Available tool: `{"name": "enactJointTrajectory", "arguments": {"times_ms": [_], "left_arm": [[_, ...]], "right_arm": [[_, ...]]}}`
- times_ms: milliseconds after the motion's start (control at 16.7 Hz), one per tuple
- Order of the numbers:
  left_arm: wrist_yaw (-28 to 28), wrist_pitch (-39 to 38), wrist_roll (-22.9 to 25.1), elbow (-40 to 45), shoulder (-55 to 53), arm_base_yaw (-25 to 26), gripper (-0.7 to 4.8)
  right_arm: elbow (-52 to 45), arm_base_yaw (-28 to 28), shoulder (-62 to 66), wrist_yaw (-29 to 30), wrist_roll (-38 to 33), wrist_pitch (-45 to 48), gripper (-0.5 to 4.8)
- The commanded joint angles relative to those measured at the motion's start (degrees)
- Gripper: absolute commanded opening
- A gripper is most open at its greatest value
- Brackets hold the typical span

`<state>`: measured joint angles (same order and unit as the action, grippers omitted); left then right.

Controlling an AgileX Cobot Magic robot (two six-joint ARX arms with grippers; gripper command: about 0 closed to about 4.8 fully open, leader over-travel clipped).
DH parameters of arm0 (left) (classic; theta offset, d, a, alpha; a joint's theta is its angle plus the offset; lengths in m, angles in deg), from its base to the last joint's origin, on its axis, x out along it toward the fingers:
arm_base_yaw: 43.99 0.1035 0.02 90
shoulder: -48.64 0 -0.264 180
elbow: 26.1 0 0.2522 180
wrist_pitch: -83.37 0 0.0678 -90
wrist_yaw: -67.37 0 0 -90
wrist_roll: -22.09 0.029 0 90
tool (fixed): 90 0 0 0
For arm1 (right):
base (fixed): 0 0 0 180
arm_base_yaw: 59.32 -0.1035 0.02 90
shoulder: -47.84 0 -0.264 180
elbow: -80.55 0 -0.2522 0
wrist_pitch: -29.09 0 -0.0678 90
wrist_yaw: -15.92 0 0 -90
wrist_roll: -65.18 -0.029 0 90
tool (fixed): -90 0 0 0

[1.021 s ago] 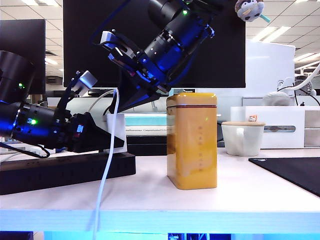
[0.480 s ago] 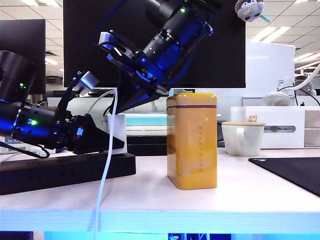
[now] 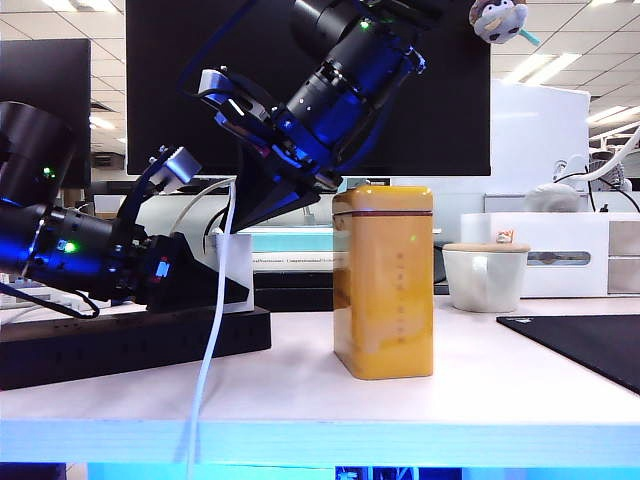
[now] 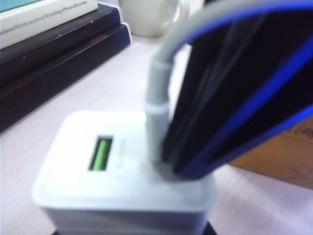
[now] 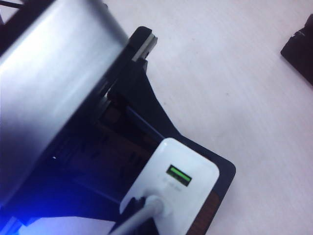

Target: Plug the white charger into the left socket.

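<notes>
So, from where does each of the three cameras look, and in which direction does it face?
Exterior view: sits low at the table edge, faces across it; both arms show, left gripper at the white charger over the black power strip, right gripper above.
Left wrist view: looks down along a finger onto the charger's top.
Right wrist view: looks down on the charger, beside the left arm.
Shared: the charger with its white cable.

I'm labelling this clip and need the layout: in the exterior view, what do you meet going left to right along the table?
Left gripper holding the white charger over the black power strip → yellow tin → white mug → black mat. The right gripper hangs above the charger.
</notes>
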<state>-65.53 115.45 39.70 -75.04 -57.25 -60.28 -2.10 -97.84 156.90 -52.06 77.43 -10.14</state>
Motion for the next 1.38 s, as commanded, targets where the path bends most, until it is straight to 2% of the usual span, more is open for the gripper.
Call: {"name": "enactJointTrajectory", "arguments": {"times_ms": [60, 180, 240, 300, 360, 420, 601, 721, 841, 901, 1021, 1261, 1321, 1381], "left_arm": [[0.68, -5.81, -0.85, 0.50, -0.13, -0.07, 1.50], [0.70, -5.35, -0.87, 0.50, 1.57, -0.07, 1.65], [0.76, -5.38, -0.87, 0.52, 2.19, -0.07, 2.12], [0.76, -5.40, -0.90, 0.50, 2.75, -0.07, 3.11], [1.64, -5.40, -1.22, 0.48, 3.37, -0.07, 4.38], [2.43, -5.31, -1.70, 0.42, 3.76, -0.07, 4.79], [4.98, -6.93, -1.97, 0.44, 6.97, 0.00, 4.69], [7.04, -8.94, -1.92, 0.44, 11.47, 0.02, 3.74], [9.62, -12.37, -1.03, 0.26, 15.69, 0.07, 3.30], [10.71, -14.25, -0.28, 0.22, 17.27, 0.07, 3.28], [12.31, -17.79, -0.17, 0.22, 20.17, 0.07, 2.62], [14.82, -22.93, -0.22, 0.22, 26.36, 0.07, 2.30], [17.20, -23.30, -0.22, 0.22, 27.96, 0.07, 2.03], [18.51, -23.28, -0.24, 0.15, 28.87, 0.07, 2.00]], "right_arm": [[-1.88, 0.00, 2.89, -4.35, -0.24, -10.27, -0.06], [-1.22, 0.00, 2.89, -5.44, -0.22, -10.27, -0.06], [-1.18, 0.00, 2.89, -5.42, -0.22, -10.25, -0.06], [-1.18, 0.00, 2.89, -5.42, -0.24, -10.34, -0.06], [-1.18, 0.00, 2.89, -5.42, -0.22, -10.40, -0.06], [-1.18, 0.00, 2.89, -5.42, -0.20, -10.25, -0.06], [-1.18, 0.07, 2.40, -5.92, 0.04, -9.03, -0.06], [-1.18, 0.07, 1.20, -7.15, 0.02, -8.15, -0.06], [-1.18, 0.15, -0.90, -7.61, -0.11, -7.23, -0.06], [-1.16, 0.15, -1.68, -8.59, -0.24, -7.10, -0.06], [-1.16, 0.17, -2.84, -9.86, -0.24, -7.13, -0.06], [-1.16, 0.17, -4.81, -10.58, -0.24, -6.73, -0.06], [-1.16, 0.17, -5.18, -10.58, -0.24, -5.64, -0.06], [-1.16, 0.20, -5.31, -10.60, -0.26, -4.26, -0.06]]}}
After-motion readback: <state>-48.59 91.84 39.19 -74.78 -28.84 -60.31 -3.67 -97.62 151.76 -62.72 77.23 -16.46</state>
